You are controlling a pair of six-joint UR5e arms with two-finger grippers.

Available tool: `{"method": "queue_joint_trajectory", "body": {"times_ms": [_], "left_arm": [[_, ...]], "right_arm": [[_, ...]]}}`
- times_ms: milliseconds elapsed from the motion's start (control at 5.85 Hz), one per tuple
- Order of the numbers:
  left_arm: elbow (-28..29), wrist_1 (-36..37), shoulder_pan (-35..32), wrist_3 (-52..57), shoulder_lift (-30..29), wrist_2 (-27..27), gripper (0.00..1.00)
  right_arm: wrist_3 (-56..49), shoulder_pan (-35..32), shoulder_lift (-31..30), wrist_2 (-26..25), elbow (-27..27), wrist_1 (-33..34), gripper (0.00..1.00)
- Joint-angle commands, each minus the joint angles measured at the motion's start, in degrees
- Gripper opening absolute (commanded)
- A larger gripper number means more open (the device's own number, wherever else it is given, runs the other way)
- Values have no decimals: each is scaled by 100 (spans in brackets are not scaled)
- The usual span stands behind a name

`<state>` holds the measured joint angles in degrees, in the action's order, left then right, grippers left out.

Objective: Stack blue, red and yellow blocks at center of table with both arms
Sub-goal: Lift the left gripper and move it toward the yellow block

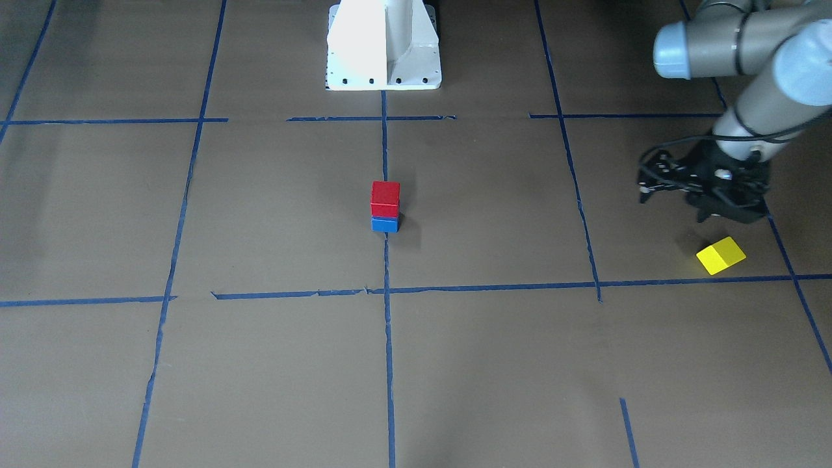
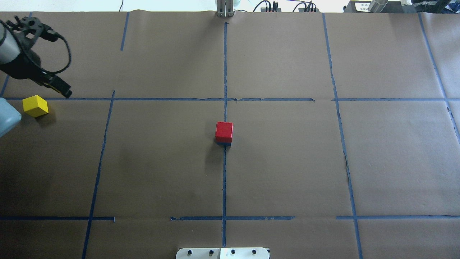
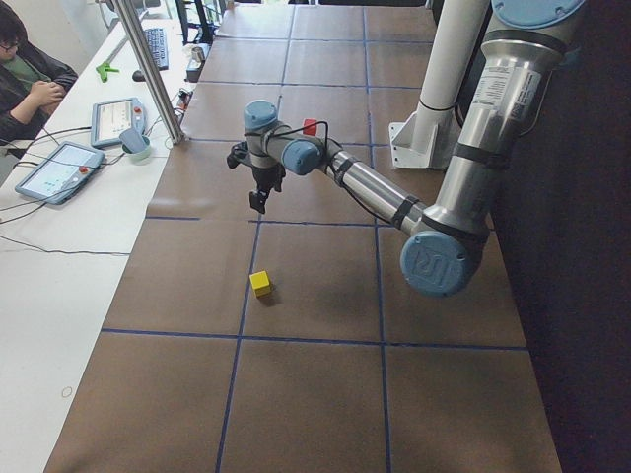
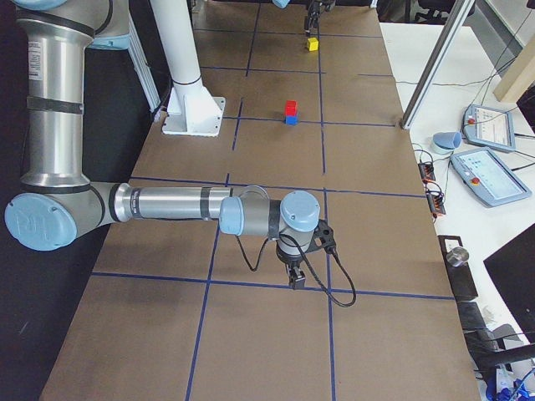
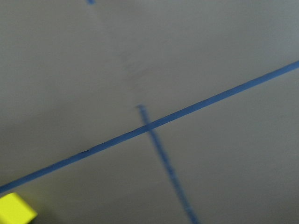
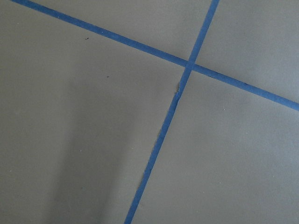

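A red block (image 1: 385,198) sits on top of a blue block (image 1: 385,225) at the table's centre. The overhead view shows the red block (image 2: 224,131) with only a sliver of blue under it. A yellow block (image 1: 721,255) lies alone on the robot's far left and also shows overhead (image 2: 35,106). My left gripper (image 2: 65,92) hovers just beyond and beside the yellow block, apart from it; it is open. Its wrist view shows a corner of the yellow block (image 5: 14,210). My right gripper (image 4: 295,282) hangs low over bare paper far from the blocks, and I cannot tell its state.
Brown paper with a grid of blue tape lines (image 2: 225,72) covers the table. The white robot base (image 1: 383,45) stands at the table's edge. A side bench holds tablets (image 3: 59,169), and a seated person (image 3: 25,79) is beyond it.
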<state>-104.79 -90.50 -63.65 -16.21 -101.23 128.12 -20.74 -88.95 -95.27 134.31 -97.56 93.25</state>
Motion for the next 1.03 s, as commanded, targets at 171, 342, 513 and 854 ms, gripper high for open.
{"method": "queue_joint_trajectory", "body": {"times_ms": [171,342,513,854], "left_arm": [[142,-735,-350,-2693,997,73,98],[595,-1742,-324,-3669,1078,-41,98],[1322,-2752,-263,-4036,1018,-146,98],[1864,-2991,-131,-3987,720,-156,99]], "right_arm": [[0,0,0,-2,0,0,100],[0,0,0,7,-8,0,100],[0,0,0,7,-17,0,100],[0,0,0,-2,-17,-9,100]]}}
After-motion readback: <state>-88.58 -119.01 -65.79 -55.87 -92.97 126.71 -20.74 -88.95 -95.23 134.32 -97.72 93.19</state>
